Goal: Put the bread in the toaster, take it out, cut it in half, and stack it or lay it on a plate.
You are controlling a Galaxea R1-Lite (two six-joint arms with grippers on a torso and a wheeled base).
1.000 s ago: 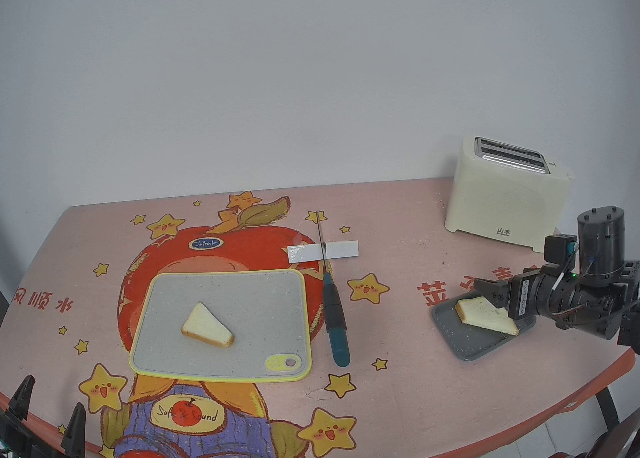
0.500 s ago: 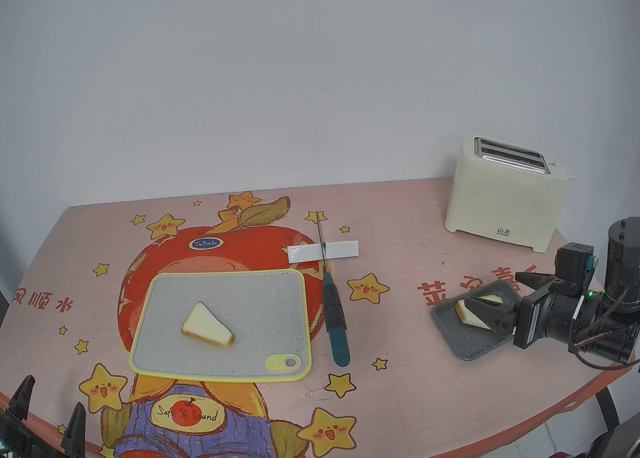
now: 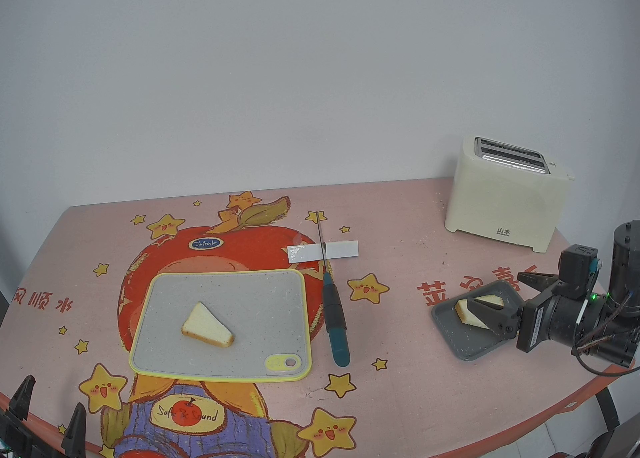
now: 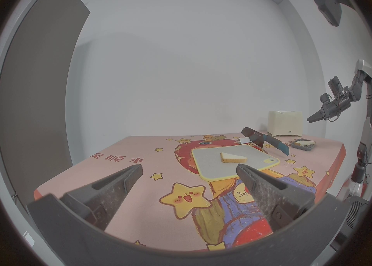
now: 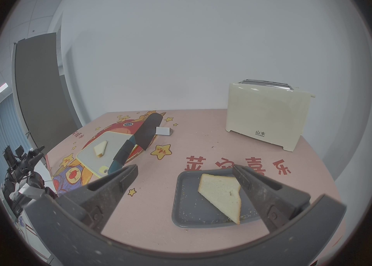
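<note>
The right gripper [image 5: 185, 168] hangs low at the table's [image 3: 400, 246] right edge. Its jaws are spread wide and hold nothing, and its fingers point over the grey plate [image 3: 467, 343]. A half-slice [image 5: 223, 195] lies flat on that plate, in front of the toaster (far right corner) [image 3: 507, 196]. A second half-slice [image 3: 207, 326] lies on the board [image 3: 267, 306] toward the front left, with the knife [image 3: 335, 319] just beside the board's right edge. The left gripper [image 4: 189, 167] sits at the front left edge, wide open and empty.
</note>
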